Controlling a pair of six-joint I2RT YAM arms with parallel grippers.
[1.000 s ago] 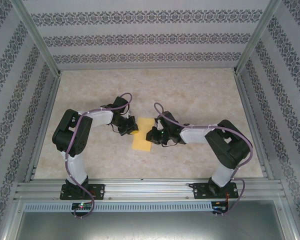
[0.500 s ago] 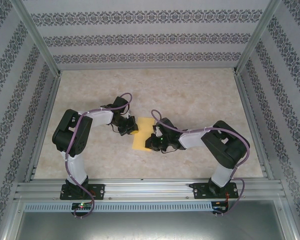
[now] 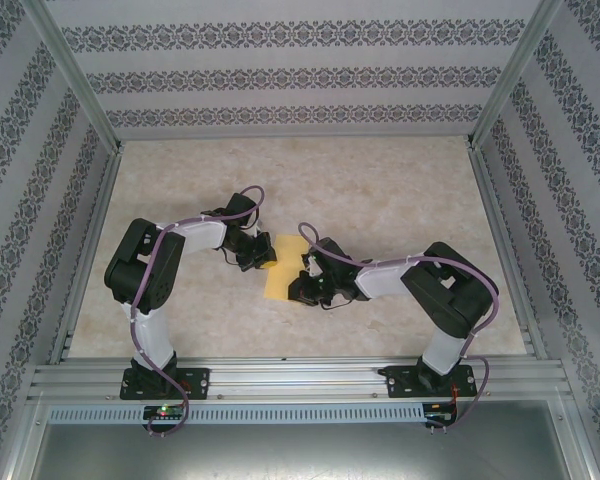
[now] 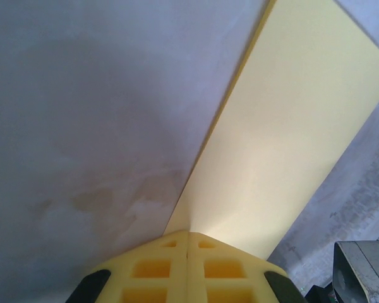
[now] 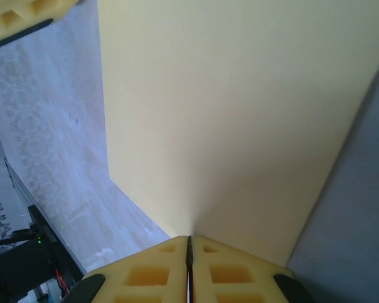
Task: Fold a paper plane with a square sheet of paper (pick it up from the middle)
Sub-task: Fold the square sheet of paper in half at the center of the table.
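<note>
The square sheet of paper [image 3: 283, 262] is pale yellow and shows as an upright rectangle on the table between my two grippers. My left gripper [image 3: 265, 260] is at the sheet's left edge. In the left wrist view its jaws [image 4: 189, 232] are shut, and the paper [image 4: 284, 126] fans out from the tips. My right gripper [image 3: 302, 285] is at the sheet's near right part. Its jaws [image 5: 189, 238] are slightly open, with the paper [image 5: 240, 113] spreading out from the tips and a faint crease starting there. A yellow finger of the left gripper [image 5: 19, 19] shows beyond the sheet's left edge.
The sheet lies on a marbled beige table [image 3: 380, 190] walled by patterned panels on three sides. An aluminium rail [image 3: 300, 380] runs along the near edge, where both arm bases are bolted. Bare tabletop lies behind and to both sides of the arms.
My right gripper has moved left and nearer, onto the sheet's near right part. The left arm has kept still, and both jaws have stayed as they were.
</note>
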